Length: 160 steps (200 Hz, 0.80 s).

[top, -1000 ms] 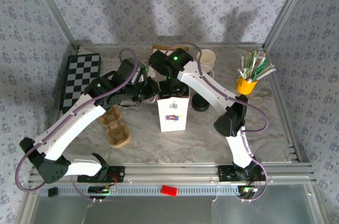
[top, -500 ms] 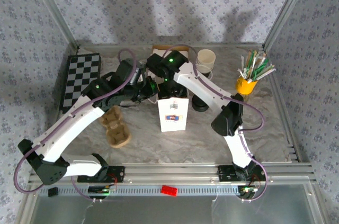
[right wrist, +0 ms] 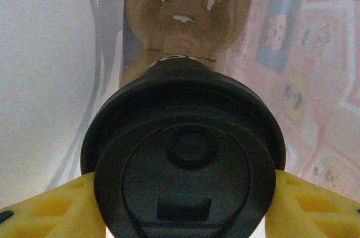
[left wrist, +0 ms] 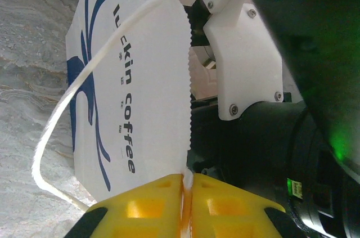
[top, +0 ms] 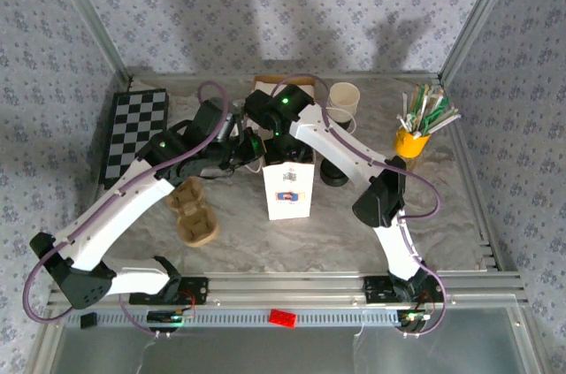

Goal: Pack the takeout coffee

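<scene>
Right wrist, pincer: our right pincer (right wrist: 185,215) is clamped on the takeout coffee (right wrist: 185,153), with a yellow finger (right wrist: 45,212) pressed to each side of its black lid.
Right wrist, below the pincer: we look down into the white paper bag (right wrist: 39,52), where a brown cardboard carrier (right wrist: 180,7) lies on the bottom, straight under the cup.
Right wrist, cup position: the coffee hangs over that carrier and does not look seated in it (how far above, we cannot tell).
Left wrist, pincer: our left pincer (left wrist: 187,193) has its yellow pads together, pinching the bag's saw-toothed rim between them.
Left wrist, ahead of the pincer: the bag's printed side stretches away, and its cord handle (left wrist: 73,97) loops off to one side. The right arm's white housing (left wrist: 242,63) sits just past the rim, over the mouth.
Top view, pincers: both meet at the top of the bag, the left from the side and the right from above.
Top view, around them: a spare carrier (top: 195,210) lies on the table (top: 442,215) near the left arm, and loose black lids (top: 333,171) sit just beside the bag on the right pincer's side.
Done, in our judgement: the bag is held open, the carrier is inside, and the cup is gripped and brought to the mouth.
Left to do: we must lower the cup into the carrier, free it, lift the right pincer out and let go of the rim.
</scene>
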Motion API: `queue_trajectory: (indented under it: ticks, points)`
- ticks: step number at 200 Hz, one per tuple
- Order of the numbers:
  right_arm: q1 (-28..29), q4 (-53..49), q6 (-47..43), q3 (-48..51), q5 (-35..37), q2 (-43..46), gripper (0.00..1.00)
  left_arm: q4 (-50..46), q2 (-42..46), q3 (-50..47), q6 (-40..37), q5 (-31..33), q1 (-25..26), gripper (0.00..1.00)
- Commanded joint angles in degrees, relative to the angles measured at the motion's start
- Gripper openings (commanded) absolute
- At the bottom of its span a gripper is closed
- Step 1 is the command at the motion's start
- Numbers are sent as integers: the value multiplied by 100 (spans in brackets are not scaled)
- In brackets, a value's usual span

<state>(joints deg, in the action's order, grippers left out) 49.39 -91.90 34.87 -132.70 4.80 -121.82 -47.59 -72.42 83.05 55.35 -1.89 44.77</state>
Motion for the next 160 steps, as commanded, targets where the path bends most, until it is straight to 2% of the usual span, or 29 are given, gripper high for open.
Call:
queue_trajectory:
  ticks: [1,98,160]
  points:
    - [-25,-1070,-77,-95,174,-44,56,-19,72,19,-110,62,18,12]
    - [-19,-1106,-22,16,355,-123,56,-12,18,23,-104,66,12,15]
    - [-18,-1093,-100,40,256,9,56,21,70,-16,-104,107,10,13]
